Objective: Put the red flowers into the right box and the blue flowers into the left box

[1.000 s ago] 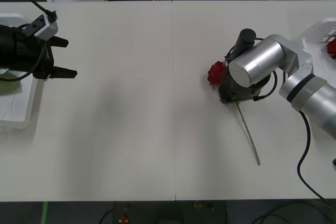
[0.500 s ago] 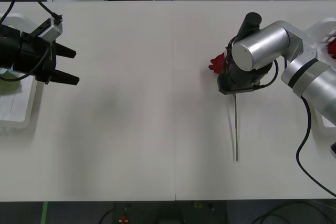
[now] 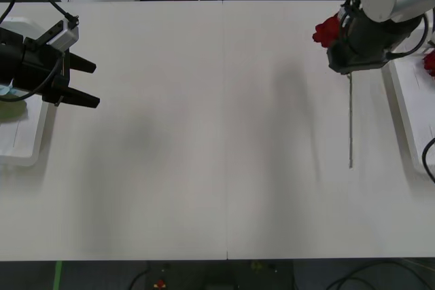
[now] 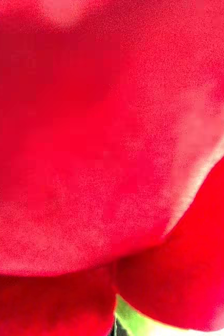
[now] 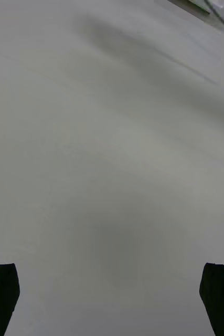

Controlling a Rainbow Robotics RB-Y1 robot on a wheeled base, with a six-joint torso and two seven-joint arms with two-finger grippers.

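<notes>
**Two arms, one rose carried at upper right**

One white, smooth-rimmed left box (image 3: 19,142) sits at the left edge of the front view, with a pale green shape lying in it beside the arm. Over its inner side the left gripper (image 3: 87,83) points rightward above the matte white table (image 3: 204,140), its two black tapered fingers spread wide apart with nothing between them; the left wrist view shows those fingertips (image 5: 1,296) in the lower corners over bare tabletop.

At upper right the silver, cylindrical right arm holds the right gripper (image 3: 346,49) clamped on a red rose (image 3: 327,30): the bloom juts out to its left, the thin straight stem runs down the frame. Soft, matte red petals (image 4: 101,147) crowd the right wrist view. Right box (image 3: 408,110) lies along the right edge, another red bloom (image 3: 429,63) inside
</notes>
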